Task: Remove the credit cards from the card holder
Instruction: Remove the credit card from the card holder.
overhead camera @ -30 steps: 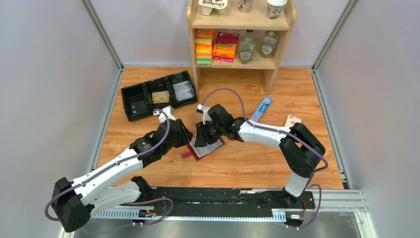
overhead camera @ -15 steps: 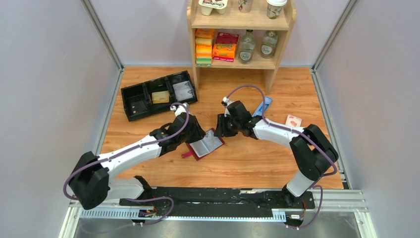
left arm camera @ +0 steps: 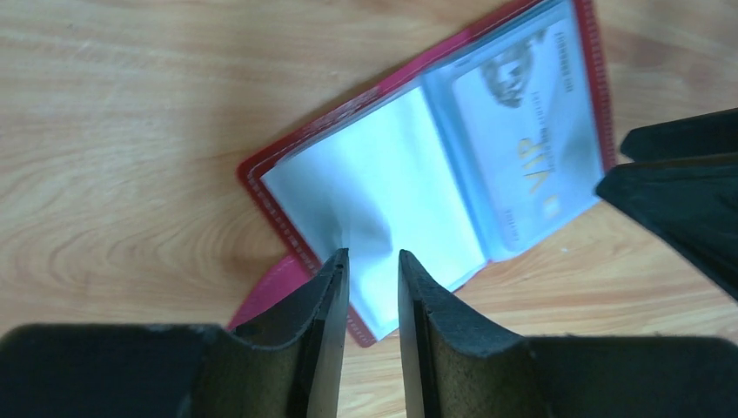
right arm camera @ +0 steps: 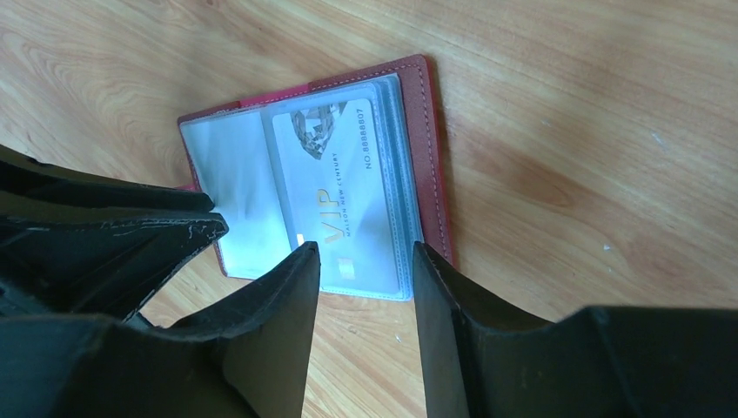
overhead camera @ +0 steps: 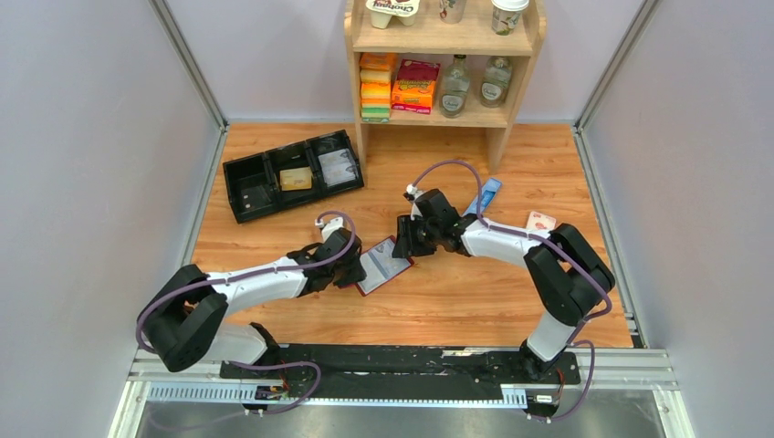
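The card holder [overhead camera: 383, 266] lies open near the table's [overhead camera: 484, 306] middle, its long axis slanting from near-left to far-right, with a credit card [right arm camera: 335, 196] sleeved in its right page. The left gripper [left arm camera: 372, 258], jaws narrowly parted, and the right gripper [right arm camera: 365, 248], jaws wider, hang over opposite ends, gripping nothing.

- The card holder [left arm camera: 409, 174] lies open on the wooden table [left arm camera: 130, 131], reaching from the centre out to 2 o'clock, clear sleeves up.
- Its right sleeve holds a pale credit card [left arm camera: 531, 148] marked "VIP"; the left sleeve looks blank.
- The red snap tab [left arm camera: 270, 296] sticks out at 7 o'clock.
- The left gripper [left arm camera: 374, 257] enters from 6 o'clock, jaws narrowly apart over the left sleeve's near edge.
- The right gripper [left arm camera: 613, 165] pokes in at 3 o'clock beside the card.
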`<state>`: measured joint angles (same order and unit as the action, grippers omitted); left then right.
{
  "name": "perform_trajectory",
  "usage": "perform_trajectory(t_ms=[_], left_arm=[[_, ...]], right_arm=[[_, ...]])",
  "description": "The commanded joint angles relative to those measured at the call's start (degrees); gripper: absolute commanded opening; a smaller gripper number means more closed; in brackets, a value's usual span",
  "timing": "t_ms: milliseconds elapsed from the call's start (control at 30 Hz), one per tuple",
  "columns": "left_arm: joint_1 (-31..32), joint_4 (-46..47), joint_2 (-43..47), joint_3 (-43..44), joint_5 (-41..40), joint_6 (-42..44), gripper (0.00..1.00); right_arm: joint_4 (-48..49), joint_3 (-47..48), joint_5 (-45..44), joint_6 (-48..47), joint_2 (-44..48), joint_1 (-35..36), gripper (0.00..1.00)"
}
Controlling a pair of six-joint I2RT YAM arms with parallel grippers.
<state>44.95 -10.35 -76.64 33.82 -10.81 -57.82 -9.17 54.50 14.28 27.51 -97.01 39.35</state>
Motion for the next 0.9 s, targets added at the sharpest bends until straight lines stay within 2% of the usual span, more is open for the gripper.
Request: perform_trajectory(t_ms=[0,567,867], left_arm=[[-0.13,-0.55,3.59,-2.79,-2.37,-1.41,0.34],[-0.13,-1.34,3.69,-4.56,-2.02,-1.33,0.33],[-0.13,-1.08,1.94,-4.03,-1.32,-0.71,0.20]], right_arm=[[1.08,2.89,3.38,-2.02,-0.90,0.20,0.47],[-0.41,3.77,4.08,-3.42,-3.27,0.28,0.47],[-0.50,4.39,7.51,-3.51,-1.34,0.81,0.43]])
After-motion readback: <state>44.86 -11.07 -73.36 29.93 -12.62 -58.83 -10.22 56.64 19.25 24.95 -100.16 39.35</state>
